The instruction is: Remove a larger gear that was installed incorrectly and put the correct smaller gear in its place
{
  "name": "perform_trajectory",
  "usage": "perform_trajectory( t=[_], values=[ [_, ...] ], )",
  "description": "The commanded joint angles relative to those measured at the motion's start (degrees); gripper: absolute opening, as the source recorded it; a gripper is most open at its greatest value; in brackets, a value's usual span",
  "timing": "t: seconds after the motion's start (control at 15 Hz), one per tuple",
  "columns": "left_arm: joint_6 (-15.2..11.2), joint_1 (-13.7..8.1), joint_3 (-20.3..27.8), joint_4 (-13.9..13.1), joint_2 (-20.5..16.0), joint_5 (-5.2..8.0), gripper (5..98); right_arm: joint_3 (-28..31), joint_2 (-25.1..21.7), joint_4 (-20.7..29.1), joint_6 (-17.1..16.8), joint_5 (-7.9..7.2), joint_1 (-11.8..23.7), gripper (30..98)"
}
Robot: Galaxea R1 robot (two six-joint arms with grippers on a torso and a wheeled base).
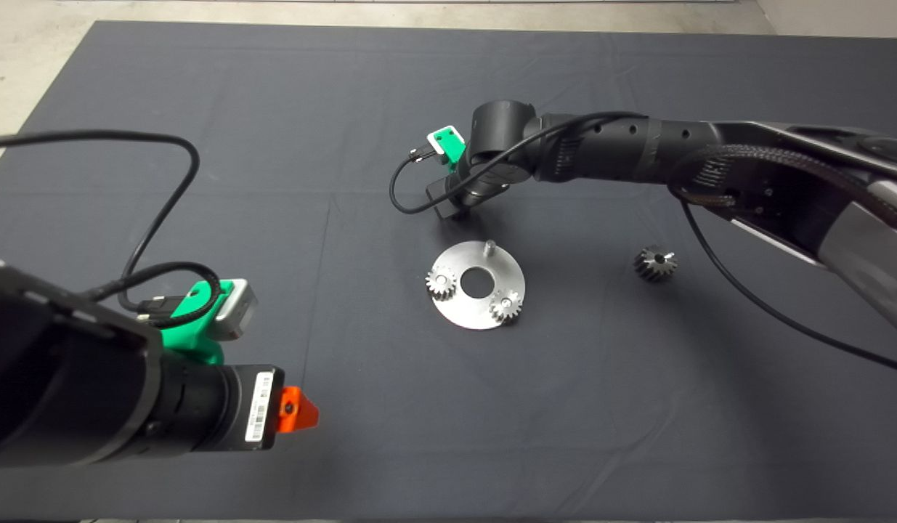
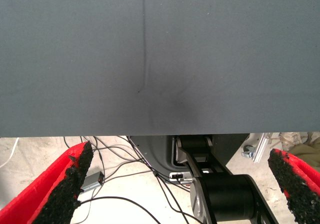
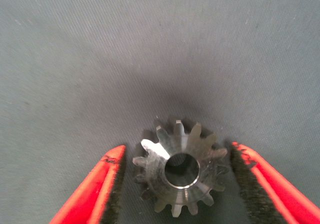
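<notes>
Silver plate (image 1: 470, 314), dark grey mat (image 1: 201, 109)

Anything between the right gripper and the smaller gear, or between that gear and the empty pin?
Nothing visible. The smaller gear lies between the right gripper's open fingers. The empty pin on the plate is bare; the larger gear lies aside. The left gripper waits apart.

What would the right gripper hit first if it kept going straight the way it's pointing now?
Probably the smaller gear: in the right wrist view it lies flat on the mat between the open fingers of the right gripper, no contact visible. The remaining gap is unclear.
</notes>
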Motion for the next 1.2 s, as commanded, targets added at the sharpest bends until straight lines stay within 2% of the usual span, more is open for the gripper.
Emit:
perform_trajectory(
  t=[0.0, 0.07, 0.4, 0.53, 1.13],
  values=[
    [0.0, -0.5, 0.4, 0.6, -0.1, 3.62, 89.2, 1.2, 0.3, -2.1, 0.2, -0.17, 1.0, 53.5],
    [0.0, -0.5, 0.6, 0.6, -0.2, 3.62, 89.2, 1.2, 0.3, -2.1, 0.2, -0.21, 1.0, 51.3],
    [0.0, -0.5, 0.6, 0.6, -0.1, 3.62, 89.2, 1.2, 0.3, -3.6, 0.2, -0.35, 0.6, 51.1],
    [0.0, -0.4, 0.6, 0.6, -0.1, 3.62, 89.2, 1.2, 0.2, -3.6, 0.2, -0.35, 0.6, 47.0],
    [0.0, -0.5, 0.5, 0.6, -0.1, 3.62, 89.2, 1.2, 0.3, -4.6, 0.3, -0.7, 0.8, 43.7]
  ],
)
